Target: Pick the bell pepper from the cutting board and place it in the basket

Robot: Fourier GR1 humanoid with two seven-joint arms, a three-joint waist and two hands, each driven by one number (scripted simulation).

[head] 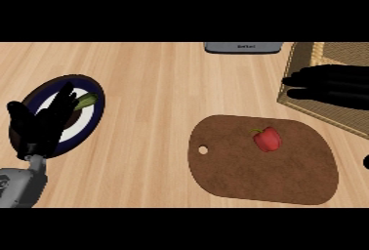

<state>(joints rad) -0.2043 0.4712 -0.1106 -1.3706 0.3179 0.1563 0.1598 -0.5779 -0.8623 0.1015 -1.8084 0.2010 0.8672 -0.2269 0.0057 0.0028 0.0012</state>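
Two hands show, both with straight fingers and nothing in them. One red pepper (267, 139) with a green stem lies on the brown board (267, 173), in its upper right part, well apart from either hand. The board lies at the lower right of the wooden counter (158, 78), with a small round hole (203, 150) near its left edge. Beyond the board's upper right corner is the woven basket (306, 51), cut off by the view's right edge. The right hand (331, 85) comes in from that edge and lies across the basket, its fingers stretched out leftward so that the tips reach the basket's left rim; whether it touches the basket cannot be told. The left hand (39, 124) rests open at the lower left, fingers up, above its grey forearm (22, 183), and covers part of a dark-rimmed plate (99, 105). A green vegetable (86, 101) lies on that plate, just beside the fingertips. A grey object (241, 47) sits at the counter's far edge, left of the basket.
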